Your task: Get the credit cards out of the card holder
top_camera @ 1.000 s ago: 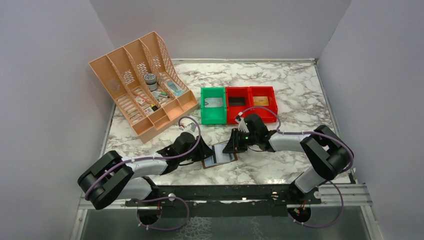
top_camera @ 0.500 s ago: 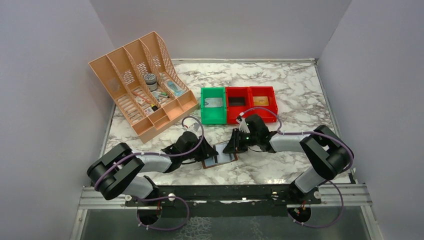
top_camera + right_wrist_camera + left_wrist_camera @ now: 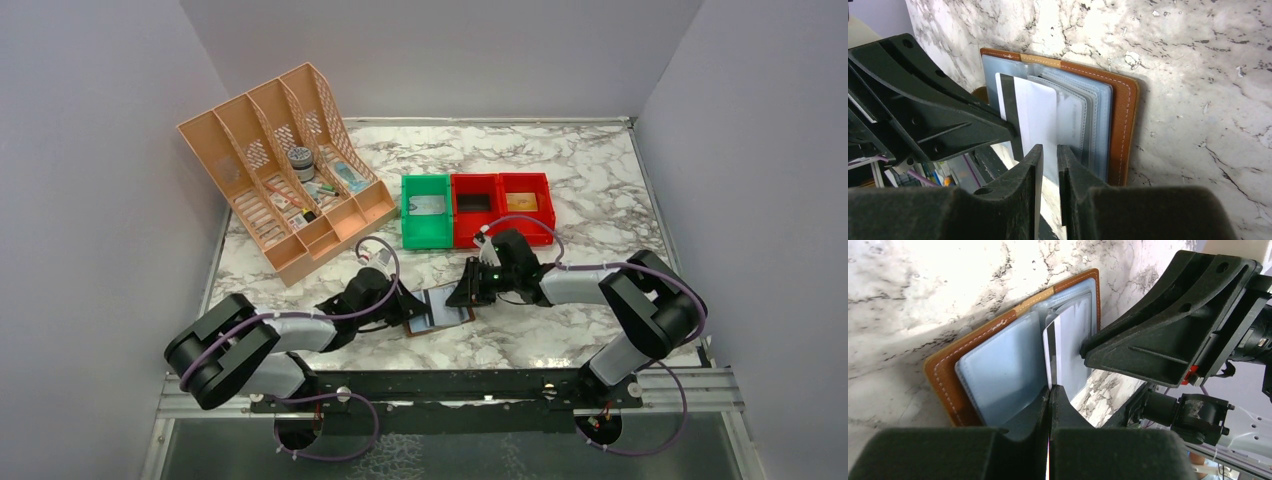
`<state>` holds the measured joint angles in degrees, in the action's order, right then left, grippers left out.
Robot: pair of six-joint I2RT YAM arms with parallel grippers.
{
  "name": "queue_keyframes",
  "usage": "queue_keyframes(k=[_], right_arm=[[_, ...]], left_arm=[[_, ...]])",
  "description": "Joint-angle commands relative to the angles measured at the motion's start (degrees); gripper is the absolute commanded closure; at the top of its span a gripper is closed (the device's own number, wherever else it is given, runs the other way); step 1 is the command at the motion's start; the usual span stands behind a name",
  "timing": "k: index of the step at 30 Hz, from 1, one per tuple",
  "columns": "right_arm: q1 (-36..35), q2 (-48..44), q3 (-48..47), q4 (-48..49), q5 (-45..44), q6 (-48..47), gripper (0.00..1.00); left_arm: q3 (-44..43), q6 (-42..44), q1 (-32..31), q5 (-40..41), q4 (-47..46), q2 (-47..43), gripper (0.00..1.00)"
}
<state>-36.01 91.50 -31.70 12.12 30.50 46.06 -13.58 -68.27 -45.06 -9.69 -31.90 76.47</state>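
1. Leather card holder (image 3: 943, 374) lies open on the table (image 3: 600, 190). Risk: it drags along with the card if the right tool's hold on it is weak.
2. Left tool (image 3: 1050, 390) is closed and looks to pinch one edge of a credit card (image 3: 1034, 112), white with a dark band. The bite is thin and right at the tips, so the card could pivot, slip out, or snag in its sleeve.
3. Right tool (image 3: 1048, 152): jaws stand a narrow slit apart. Cannot tell whether they pinch a sleeve or the card.
4. Card stands up out of the sleeves, straight ahead of the left tool's tips, between the two tools. Holder sits just beneath both.
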Motion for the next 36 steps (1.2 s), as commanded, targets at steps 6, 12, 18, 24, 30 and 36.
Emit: queue_keyframes(k=[6,12,18,24,30,36], right_arm=[[0.7,1.4,1.5,-6.7,-4.3,-4.9,0.8],[0.7,-1.9,-3.9,-10.6,2.3,-12.1,0.79],[0.7,-5.0,-7.4,-9.2,10.6,-13.0,0.77],[0.6,1.1,-7.5,-6.5,13.4,-11.0,0.77],[0.6,5.8,-5.7,-6.3,8.0,-9.4,0.79],[0.6,6.0,-3.1,-6.6,2.1,-7.2,0.8]], left_arm=[[0.4,1.2,0.7,4.1,8.3,-6.8,1.0],[-2.0,3.8,0.7,4.1,12.0,-7.4,1.0],[-2.8,4.7,0.7,4.1,13.0,-7.7,1.0],[-3.6,5.1,0.7,3.1,13.1,-6.8,1.0],[-3.8,5.3,0.7,2.5,12.4,-7.0,0.94],[-4.6,5.5,0.7,0.0,9.7,-4.3,0.79]])
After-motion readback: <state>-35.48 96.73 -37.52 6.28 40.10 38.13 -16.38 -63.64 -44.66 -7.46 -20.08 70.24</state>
